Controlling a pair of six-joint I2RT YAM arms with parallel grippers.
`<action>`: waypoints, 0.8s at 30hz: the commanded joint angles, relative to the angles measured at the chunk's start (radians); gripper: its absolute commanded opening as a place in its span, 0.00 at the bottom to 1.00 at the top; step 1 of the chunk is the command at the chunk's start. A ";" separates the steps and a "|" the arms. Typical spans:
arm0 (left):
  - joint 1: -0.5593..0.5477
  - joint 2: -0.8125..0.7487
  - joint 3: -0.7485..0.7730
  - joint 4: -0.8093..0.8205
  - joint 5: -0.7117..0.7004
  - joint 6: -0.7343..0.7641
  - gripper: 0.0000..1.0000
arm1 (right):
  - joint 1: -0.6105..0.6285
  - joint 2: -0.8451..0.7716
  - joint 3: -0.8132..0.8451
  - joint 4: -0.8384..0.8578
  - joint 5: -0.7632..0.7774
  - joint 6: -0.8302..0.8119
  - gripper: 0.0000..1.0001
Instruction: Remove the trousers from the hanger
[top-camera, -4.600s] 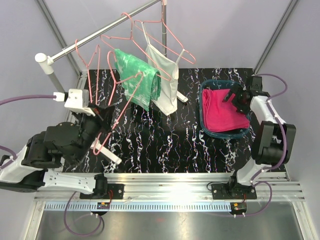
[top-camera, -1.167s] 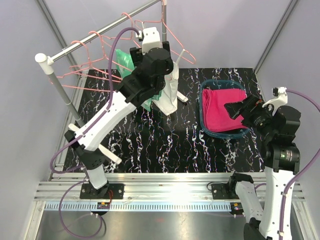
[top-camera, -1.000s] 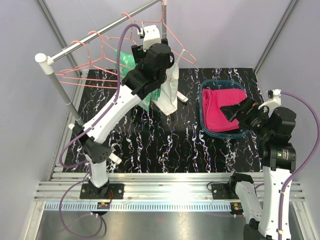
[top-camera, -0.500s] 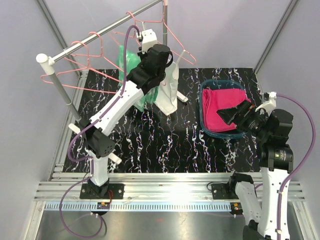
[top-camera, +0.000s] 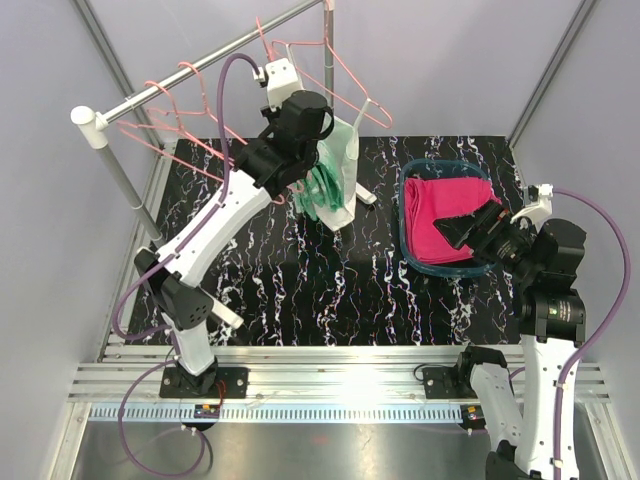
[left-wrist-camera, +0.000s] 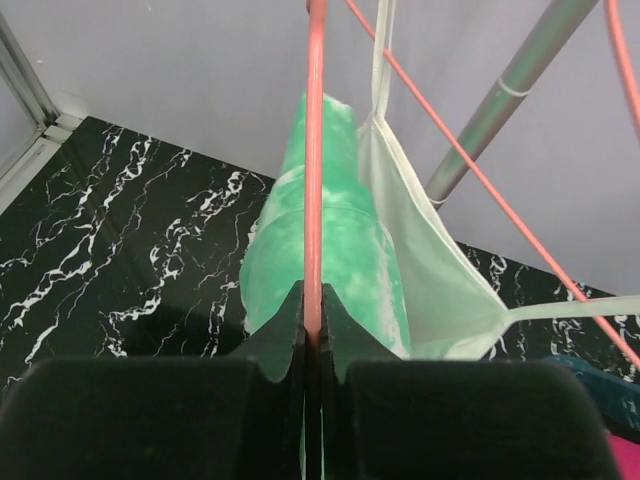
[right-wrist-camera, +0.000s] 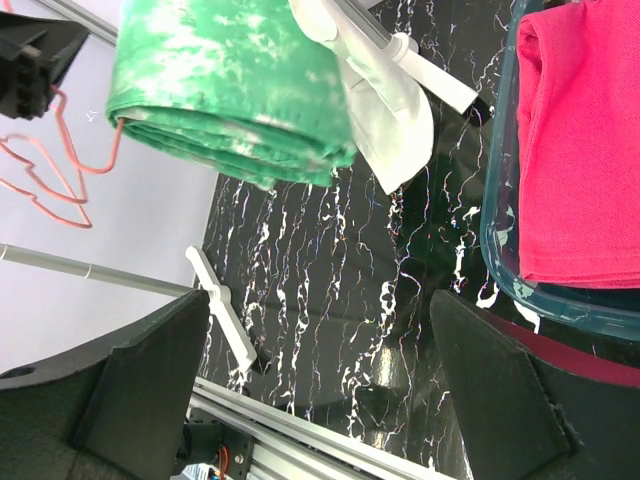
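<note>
**Two failure modes: grip is on wire, not cloth**

Left gripper (left-wrist-camera: 312, 330) is clamped tight on the pink hanger wire (left-wrist-camera: 315, 150); there is no fabric between the jaws. The wire is thin and round, so I'd expect it to twist or slide in the pads under any side load.

Just past the jaws, the green mottled trousers (left-wrist-camera: 335, 250) are folded over that hanger, off the table. The white tank top (left-wrist-camera: 420, 270) hangs touching them on the right, with its own hanger wires crossing close by.

Risk 1: moving the hanger drags the tank top or hooks its hanger, and both come off the rail (left-wrist-camera: 520, 90).

Risk 2: tilting the hanger lets the trousers slip off unguided onto the table. The right gripper (right-wrist-camera: 320, 300) stands wide open and empty, well apart from them over the teal basket (right-wrist-camera: 500, 230), so nothing is there to catch.

Magenta trousers (right-wrist-camera: 580, 150) already lie in the basket. Can't see a black speckled pair.
</note>
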 joint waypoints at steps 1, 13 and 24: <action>-0.010 -0.105 0.082 0.126 -0.030 0.005 0.00 | 0.005 -0.006 0.000 0.037 -0.035 0.015 0.99; -0.112 -0.146 0.202 0.165 -0.026 0.183 0.00 | 0.005 0.002 0.031 0.061 -0.081 -0.080 0.99; -0.275 -0.320 0.012 0.206 -0.050 0.152 0.00 | 0.150 0.166 0.121 0.243 -0.265 -0.021 0.99</action>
